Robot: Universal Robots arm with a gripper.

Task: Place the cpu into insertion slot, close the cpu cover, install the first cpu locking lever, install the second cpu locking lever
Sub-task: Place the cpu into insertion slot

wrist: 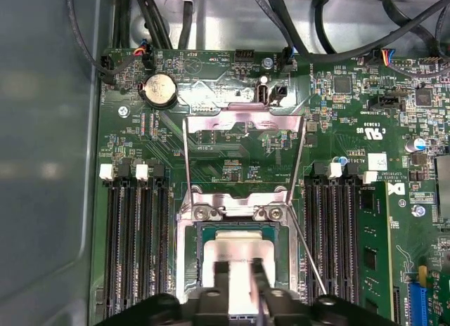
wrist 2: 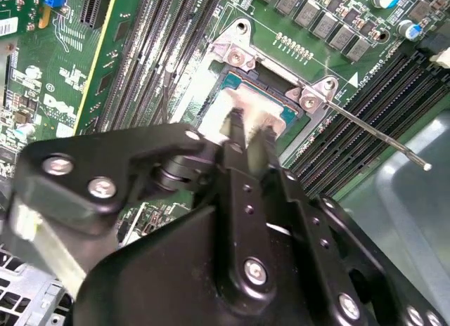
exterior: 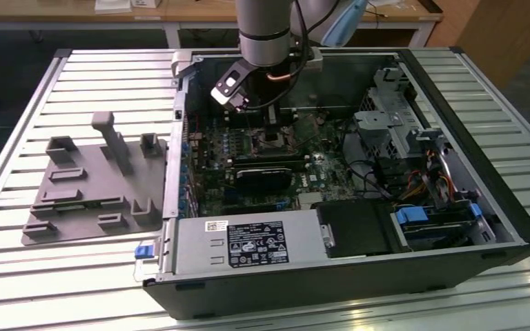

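I see my arm reaching down into an open computer case [exterior: 339,286] on a slatted table [exterior: 90,76]. In both wrist views the gripper [wrist: 240,268] [wrist 2: 251,129] hovers right over the cpu [wrist: 239,243] [wrist 2: 246,105]. Its fingertips are slightly parted with bare metal showing between them, though I cannot tell whether they touch the chip. The cpu lies flat in the insertion slot [wrist: 199,249], between the memory slots [wrist: 133,242]. The cpu cover [wrist: 242,122] is flipped open beyond the socket, and a thin locking lever [wrist 2: 380,140] juts out unlatched beside it.
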